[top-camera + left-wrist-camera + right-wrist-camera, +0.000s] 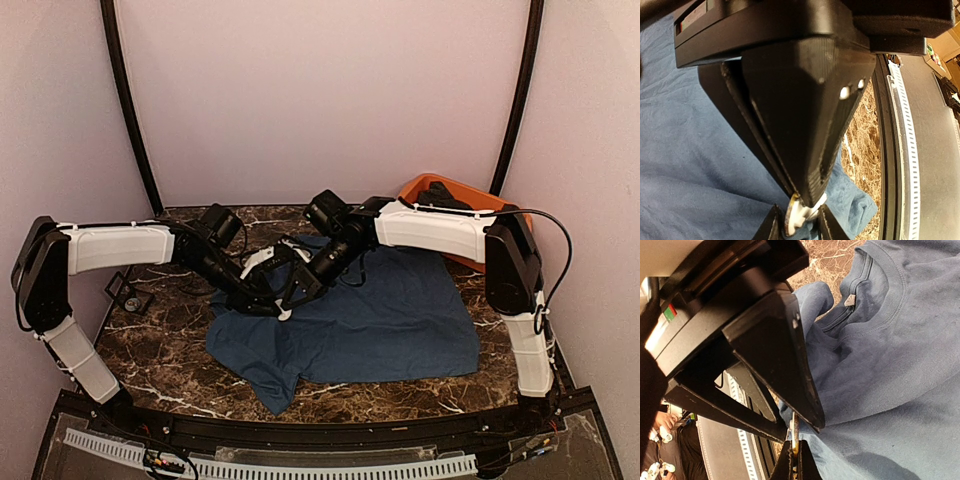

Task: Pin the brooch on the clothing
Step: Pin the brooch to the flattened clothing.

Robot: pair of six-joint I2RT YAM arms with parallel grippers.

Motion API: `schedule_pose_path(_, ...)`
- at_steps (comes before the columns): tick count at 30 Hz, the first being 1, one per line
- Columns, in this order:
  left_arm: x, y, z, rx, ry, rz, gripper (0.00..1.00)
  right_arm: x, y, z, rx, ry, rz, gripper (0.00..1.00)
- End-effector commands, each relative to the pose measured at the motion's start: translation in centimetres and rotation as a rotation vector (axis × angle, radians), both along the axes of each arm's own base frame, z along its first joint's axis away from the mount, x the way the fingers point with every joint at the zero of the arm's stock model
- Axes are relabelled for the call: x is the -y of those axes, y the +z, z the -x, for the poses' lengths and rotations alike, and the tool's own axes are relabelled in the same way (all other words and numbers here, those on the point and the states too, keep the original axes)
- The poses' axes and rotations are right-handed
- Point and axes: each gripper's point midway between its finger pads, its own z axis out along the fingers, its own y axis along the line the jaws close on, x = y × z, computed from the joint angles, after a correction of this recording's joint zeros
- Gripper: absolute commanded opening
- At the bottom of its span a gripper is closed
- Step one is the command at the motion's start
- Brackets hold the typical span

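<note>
The brooch point(796, 216), a small white-and-gold disc, is mostly hidden. The left hand point(799, 201) has it between narrow, part-open fingers above the left part of the clothing point(380, 310), which lies spread mid-bench. The right hand point(796, 426) is pressed closed at the brooch's gold edge; whether it grips is unclear. The collar tag point(850, 300) is unreadable. An orange tub point(420, 185) at the far right corner holds something dark.

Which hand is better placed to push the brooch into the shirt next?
Probably right: the left hand is only part open around the white brooch over the navy shirt, while the right hand is shut on its thin gold edge.
</note>
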Motion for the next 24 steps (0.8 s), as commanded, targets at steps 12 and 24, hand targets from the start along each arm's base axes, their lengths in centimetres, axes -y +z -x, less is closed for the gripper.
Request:
schedule_pose_path(12,0.30,-0.36,-0.71,-0.041,0.033,-0.015,0.23,-0.78,3.30,0.64,0.040,0.041,-0.095,0.00)
schedule_pose_path(24,0.46,-0.93,-0.83,-0.087,0.040,-0.033,0.18,-0.83,3.11,0.47,0.056,0.036,-0.083,0.00)
